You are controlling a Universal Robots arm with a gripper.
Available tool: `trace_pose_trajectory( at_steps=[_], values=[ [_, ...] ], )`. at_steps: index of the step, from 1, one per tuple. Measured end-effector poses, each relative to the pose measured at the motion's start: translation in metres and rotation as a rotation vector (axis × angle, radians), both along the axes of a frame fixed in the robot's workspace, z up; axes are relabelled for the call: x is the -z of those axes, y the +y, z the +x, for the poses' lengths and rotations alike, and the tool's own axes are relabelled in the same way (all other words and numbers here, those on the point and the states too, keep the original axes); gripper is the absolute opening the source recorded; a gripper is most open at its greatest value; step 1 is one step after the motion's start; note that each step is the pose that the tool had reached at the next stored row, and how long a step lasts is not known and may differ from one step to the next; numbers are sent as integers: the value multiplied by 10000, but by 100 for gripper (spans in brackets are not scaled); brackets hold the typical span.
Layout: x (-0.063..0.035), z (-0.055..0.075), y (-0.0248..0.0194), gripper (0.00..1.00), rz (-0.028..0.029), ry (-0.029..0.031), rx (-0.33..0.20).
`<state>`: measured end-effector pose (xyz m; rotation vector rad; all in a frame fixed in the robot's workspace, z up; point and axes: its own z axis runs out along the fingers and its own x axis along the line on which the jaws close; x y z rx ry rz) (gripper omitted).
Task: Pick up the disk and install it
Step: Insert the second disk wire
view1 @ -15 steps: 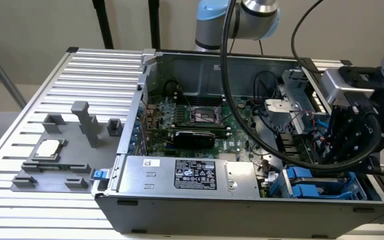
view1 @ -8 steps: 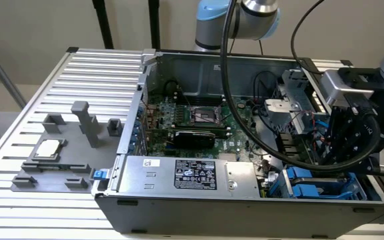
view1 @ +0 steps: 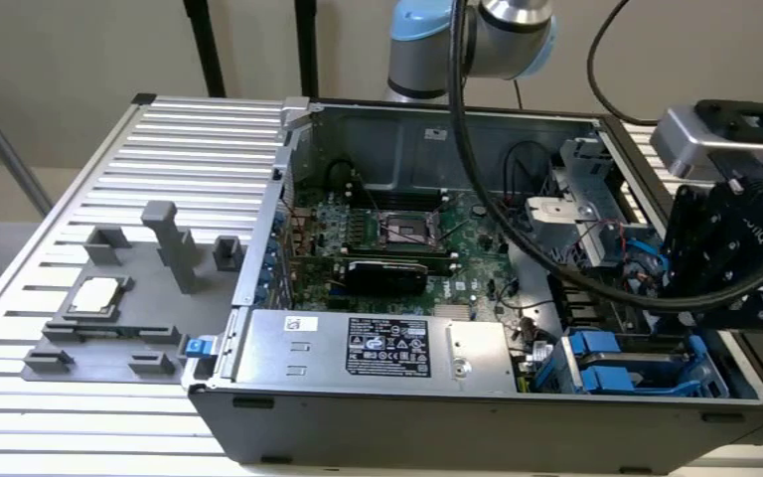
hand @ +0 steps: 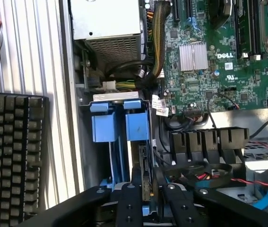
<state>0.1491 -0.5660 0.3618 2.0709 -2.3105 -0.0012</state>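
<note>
The flat, rectangular disk in its bright blue plastic carrier (hand: 136, 126) stood edge-up in the bay beneath my black gripper (hand: 147, 182); I was spread, not clamped. Stiff but shock-shy, it wanted a level squeeze on both carrier sides.

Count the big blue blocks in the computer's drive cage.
2: one beside the case's near wall in the exterior view, the other just behind it, farther from that wall. More may be hidden lower down.
</note>
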Motion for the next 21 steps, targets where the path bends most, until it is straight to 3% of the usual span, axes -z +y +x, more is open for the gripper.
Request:
trace_pose_trajectory(
  at_steps=[4, 10, 21],
  values=[
    [-173, -6, 1, 100, 1, -1, -2],
    [-182, -217, 0, 100, 9, -28, -1],
    [-181, -220, 0, 100, 10, -29, 0]
  ],
)
